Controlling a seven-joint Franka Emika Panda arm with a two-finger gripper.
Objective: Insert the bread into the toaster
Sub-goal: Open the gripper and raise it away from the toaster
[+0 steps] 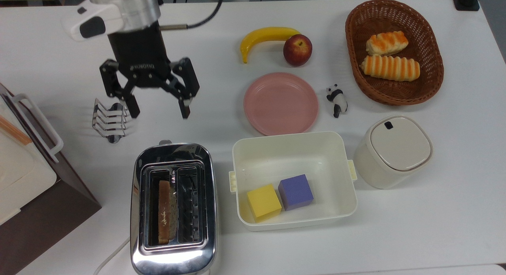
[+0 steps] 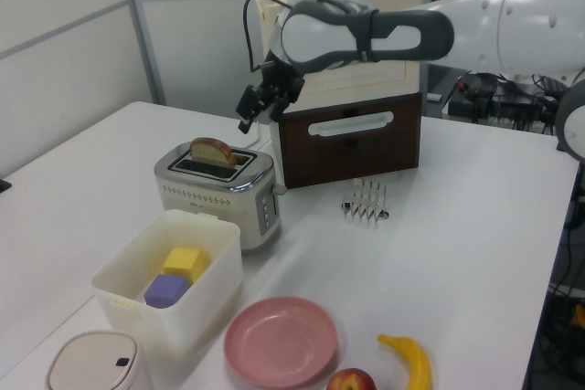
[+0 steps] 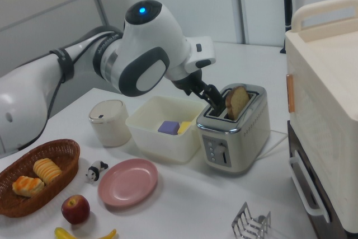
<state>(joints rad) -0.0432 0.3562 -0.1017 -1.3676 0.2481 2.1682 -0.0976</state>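
Note:
The bread stands on edge in the slot of the chrome toaster that lies on the top view's left, its rounded crust poking above the rim. The slot beside it holds nothing. My gripper hangs open above the table beyond the toaster's far end, with nothing between its fingers. In the left view the bread sticks up from the toaster and the gripper is above and to the right of it. The right view has the gripper just left of the bread in the toaster.
A wire toast rack stands just left of the gripper. A white tub with a yellow and a purple cube sits right of the toaster. Beyond are a pink plate, banana, apple, roll basket, lidded bin. A brown cabinet fills the top view's left edge.

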